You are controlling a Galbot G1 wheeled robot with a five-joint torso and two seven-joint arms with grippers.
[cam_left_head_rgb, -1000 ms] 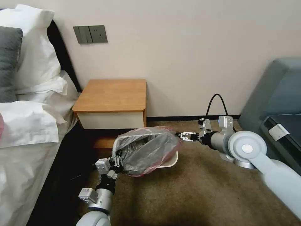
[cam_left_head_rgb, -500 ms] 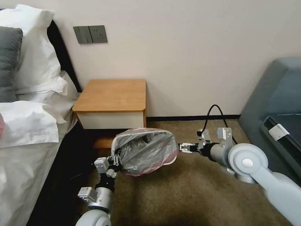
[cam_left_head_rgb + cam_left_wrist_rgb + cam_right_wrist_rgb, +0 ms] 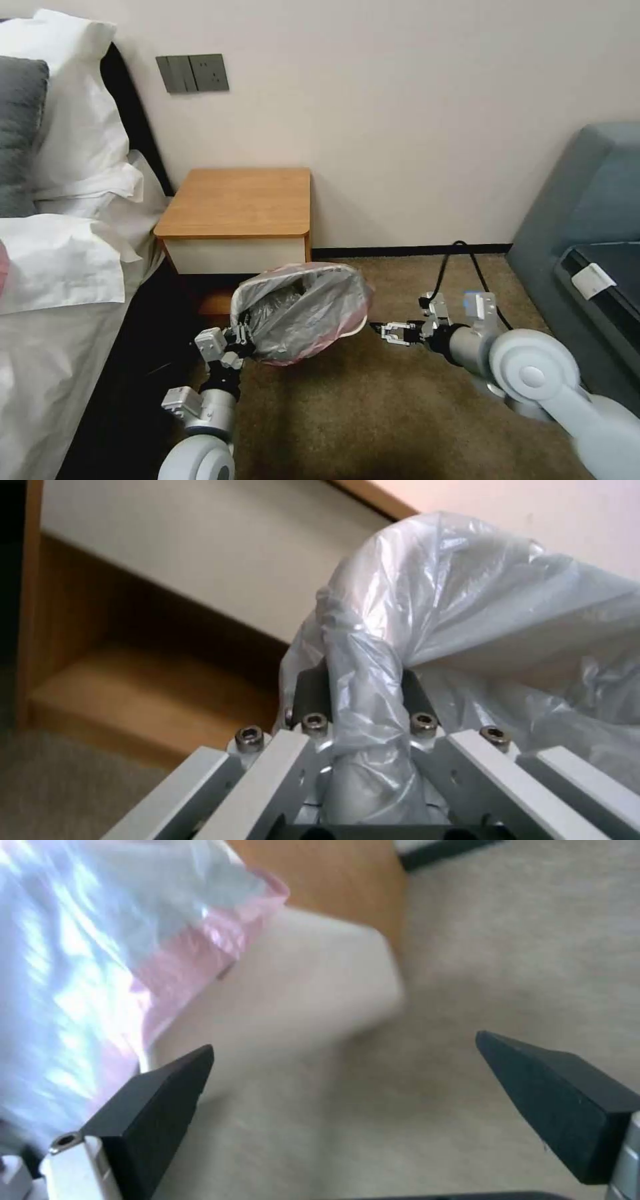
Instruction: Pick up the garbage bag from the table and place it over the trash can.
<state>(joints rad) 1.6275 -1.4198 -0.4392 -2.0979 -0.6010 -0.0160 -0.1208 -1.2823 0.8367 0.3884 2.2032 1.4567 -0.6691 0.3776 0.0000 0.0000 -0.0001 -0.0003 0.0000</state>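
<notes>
Nearest your camera, the left gripper point(image 3: 237, 335) reaches up from the lower left and is clamped on a gathered fold of the garbage bag point(image 3: 300, 310). From the left wrist you can see the plastic point(image 3: 373, 680) bunched between the dark fingers point(image 3: 312, 692), which pinch it from both sides.

Just beyond, the garbage bag is stretched over the top of the trash can point(image 3: 350, 327), which the left gripper holds up off the carpet point(image 3: 373, 413). You will note the grey film covers most of the bin, with the pink-red rim hanging down its near side and only a strip of cream rim showing on the right.

To the right, your right gripper point(image 3: 381, 329) hovers well above the carpet, just beside the bin and apart from the bag. Its fingers point(image 3: 153, 1110) are spread wide with nothing between them; the right wrist camera shows the bin's cream wall point(image 3: 300, 985) and the bag's pink edge point(image 3: 220, 945) ahead of them.

Farther back, the table point(image 3: 240, 200) stands against the wall, next to the bed point(image 3: 60, 267), with the bin in front of its lower shelf.
</notes>
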